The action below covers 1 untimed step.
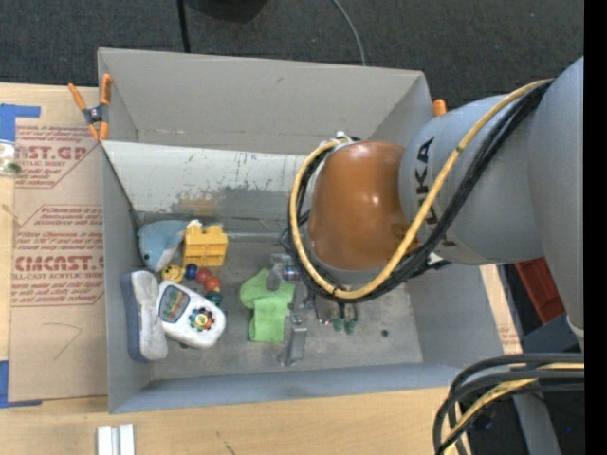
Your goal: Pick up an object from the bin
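Camera view: arm (493, 197) low in bin (266, 93), pincer (296, 328) beside green lump (266, 313), its state unclear.

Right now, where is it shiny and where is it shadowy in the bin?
Camera view: the orange cover gleams softly on top; the bin floor beneath the arm, beside the green thing, sits in shadow; the back wall is brighter.

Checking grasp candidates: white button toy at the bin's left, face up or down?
Face up: the white toy lies flat on the bin floor, its screen and coloured buttons facing the camera.
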Each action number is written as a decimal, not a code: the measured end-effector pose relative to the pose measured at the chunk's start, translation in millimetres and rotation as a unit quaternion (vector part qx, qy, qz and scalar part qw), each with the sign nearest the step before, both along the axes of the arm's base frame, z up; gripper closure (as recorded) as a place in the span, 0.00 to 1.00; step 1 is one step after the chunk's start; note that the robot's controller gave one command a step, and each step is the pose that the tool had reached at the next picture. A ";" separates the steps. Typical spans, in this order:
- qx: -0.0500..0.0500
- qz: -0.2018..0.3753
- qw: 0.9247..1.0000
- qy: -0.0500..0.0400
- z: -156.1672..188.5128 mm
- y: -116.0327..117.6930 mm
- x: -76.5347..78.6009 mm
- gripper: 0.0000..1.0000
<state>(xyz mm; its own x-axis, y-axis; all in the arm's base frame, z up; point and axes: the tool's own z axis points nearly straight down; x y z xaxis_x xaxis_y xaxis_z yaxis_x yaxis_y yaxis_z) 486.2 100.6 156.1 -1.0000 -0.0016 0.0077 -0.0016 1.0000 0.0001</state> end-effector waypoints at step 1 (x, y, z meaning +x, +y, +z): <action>0.000 -0.001 1.000 -0.004 4.3 -0.5 1.7 0.00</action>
